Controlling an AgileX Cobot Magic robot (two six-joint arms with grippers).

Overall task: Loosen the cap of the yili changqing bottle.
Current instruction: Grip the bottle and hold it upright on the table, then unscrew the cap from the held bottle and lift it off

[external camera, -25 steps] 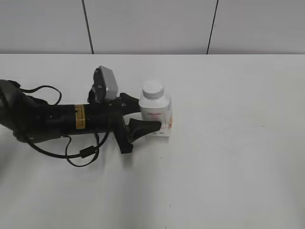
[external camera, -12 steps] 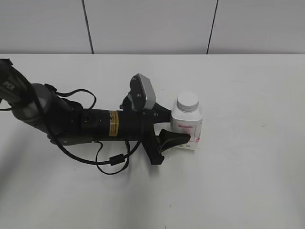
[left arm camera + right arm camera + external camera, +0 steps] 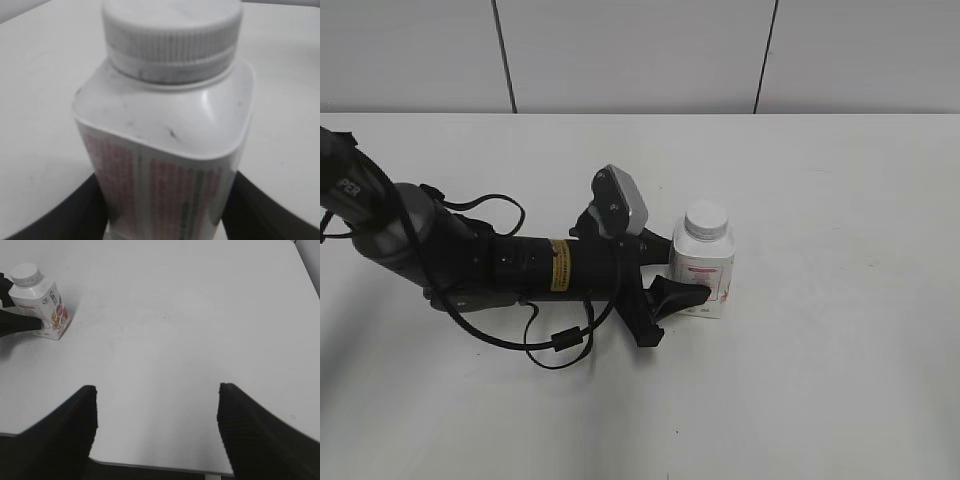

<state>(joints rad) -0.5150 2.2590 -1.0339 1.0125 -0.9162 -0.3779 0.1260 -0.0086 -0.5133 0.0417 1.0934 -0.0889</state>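
The yili changqing bottle (image 3: 706, 275) stands upright on the white table, white with red text and a pinkish picture. Its ribbed white cap (image 3: 707, 218) sits on the neck. My left gripper (image 3: 680, 268) reaches in from the left and is shut on the bottle's lower body, one finger on each side. The left wrist view shows the bottle (image 3: 165, 165) and cap (image 3: 170, 30) close up between the black fingers (image 3: 165, 222). My right gripper (image 3: 157, 390) is open and empty, far from the bottle (image 3: 44, 307), whose cap (image 3: 25, 274) shows at upper left.
The white table (image 3: 820, 380) runs back to a grey panelled wall (image 3: 640, 50). The left arm's black cable (image 3: 558, 340) loops on the table beside the arm. The table's front edge (image 3: 150, 466) lies under my right gripper.
The left arm has slid to the right across the table with the bottle in its grip, then eased slightly back left. The bottle stays upright.
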